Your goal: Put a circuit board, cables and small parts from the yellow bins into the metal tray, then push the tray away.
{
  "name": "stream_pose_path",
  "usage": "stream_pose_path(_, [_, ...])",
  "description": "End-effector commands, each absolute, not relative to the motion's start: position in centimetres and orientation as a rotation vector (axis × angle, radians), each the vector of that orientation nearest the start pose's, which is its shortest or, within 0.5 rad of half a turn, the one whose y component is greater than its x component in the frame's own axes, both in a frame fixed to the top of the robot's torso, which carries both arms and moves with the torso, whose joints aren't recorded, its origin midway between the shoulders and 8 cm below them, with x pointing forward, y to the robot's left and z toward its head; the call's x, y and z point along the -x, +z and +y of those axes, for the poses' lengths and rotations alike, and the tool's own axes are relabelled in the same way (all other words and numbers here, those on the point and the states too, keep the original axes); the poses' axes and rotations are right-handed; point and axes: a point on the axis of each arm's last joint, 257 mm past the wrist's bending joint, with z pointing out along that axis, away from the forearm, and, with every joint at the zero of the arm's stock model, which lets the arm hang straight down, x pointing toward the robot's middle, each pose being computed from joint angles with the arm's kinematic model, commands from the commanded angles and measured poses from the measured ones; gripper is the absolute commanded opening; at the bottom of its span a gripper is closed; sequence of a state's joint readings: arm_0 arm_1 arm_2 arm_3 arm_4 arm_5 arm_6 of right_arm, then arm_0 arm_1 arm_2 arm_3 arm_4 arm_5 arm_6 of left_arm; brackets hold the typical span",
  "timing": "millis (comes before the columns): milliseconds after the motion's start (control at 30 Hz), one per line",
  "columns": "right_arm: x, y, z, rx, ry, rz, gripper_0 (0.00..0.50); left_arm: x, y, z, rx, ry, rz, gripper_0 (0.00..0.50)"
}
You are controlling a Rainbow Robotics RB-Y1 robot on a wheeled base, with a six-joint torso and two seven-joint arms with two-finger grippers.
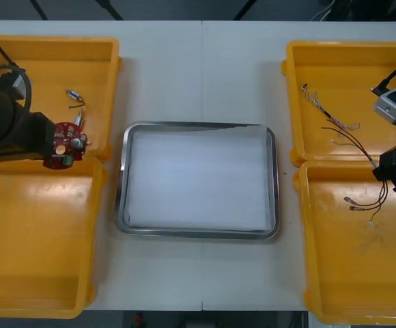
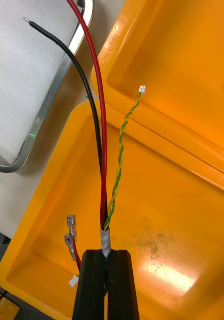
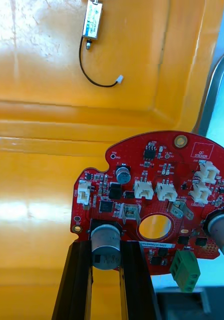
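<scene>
Legible print: a white-outlined box on the circuit board (image 3: 157, 200) reads "QC STICKER". The other silkscreen is too small to read.

left gripper (image 1: 51, 140): clamped on the circuit board's edge. In the wrist view its fingers (image 3: 79, 280) stand apart with a silver can on the board between them. The board hangs over the seam between the left far bin (image 1: 48, 51) and the left near bin (image 1: 34, 273), at their tray-side corner, just beside the metal tray (image 1: 199, 126) and not over it.

right gripper (image 1: 384, 179): fingers (image 2: 124, 285) pinched together on the cable bundle (image 2: 104, 165), held over the seam between the right far bin (image 1: 348, 55) and the right near bin (image 1: 348, 287).

The bundle has 3 leads: red, black and a yellow-green twisted pair, taped white just above the fingertips. Metal terminals hang beside the fingers, and the black lead's tip reaches over the right far bin.

Counts:
- 4 yellow bins, 2 per side
- 1 tray, white inside
- 1 board
- 2 small metal parts (image 3: 93, 25) with black wires, in the left far bin
- 1 loose cable (image 1: 328, 113) in the right far bin

Room: a bare strip of table (image 1: 198, 68) runs between the tray and the bins on both sides, and there's open table past the tray's far rim
</scene>
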State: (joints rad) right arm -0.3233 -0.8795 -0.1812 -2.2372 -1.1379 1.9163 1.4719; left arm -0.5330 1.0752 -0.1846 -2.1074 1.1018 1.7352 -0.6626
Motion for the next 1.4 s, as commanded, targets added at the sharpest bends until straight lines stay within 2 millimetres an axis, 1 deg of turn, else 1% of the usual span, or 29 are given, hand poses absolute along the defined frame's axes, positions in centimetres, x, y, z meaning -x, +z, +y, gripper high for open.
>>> stream_pose_path(33, [-37.7,-11.1,-28.4,0.689,0.061,2.548,0.0,-42.6,-12.7,25.2,0.201,-0.151,2.674,0.0])
stream_pose_path(400, [-37.7,-11.0,-28.6,0.688,0.053,2.549,0.0,-42.3,-15.5,19.5,0.289,-0.224,2.67,0.0])
stream_pose_path(567, [-37.7,-11.0,-28.6,0.688,0.053,2.549,0.0,-41.6,-17.5,16.9,0.319,-0.223,2.667,0.0])
stream_pose_path(633, [-37.7,-11.0,-28.6,0.688,0.053,2.549,0.0,-41.4,-18.2,16.2,0.323,-0.218,2.668,0.0])
stream_pose_path(867, [-37.7,-11.0,-28.6,0.688,0.053,2.549,0.0,-40.5,-20.8,13.3,0.257,-0.188,2.68,0.0])
stream_pose_path(1000, [-37.7,-11.0,-28.6,0.688,0.053,2.549,0.0,-40.0,-21.7,11.8,0.227,-0.196,2.686,0.0])
stream_pose_path(1067, [-37.7,-11.0,-28.6,0.688,0.053,2.549,0.0,-39.8,-22.1,11.4,0.22,-0.194,2.688,0.0])
stream_pose_path(1200, [-37.7,-11.0,-28.6,0.688,0.053,2.549,0.0,-39.7,-22.9,11.1,0.205,-0.168,2.688,0.0])
stream_pose_path(1400, [-37.7,-11.0,-28.6,0.688,0.053,2.549,0.0,-40.4,-24.3,11.1,0.226,-0.146,2.693,0.0])
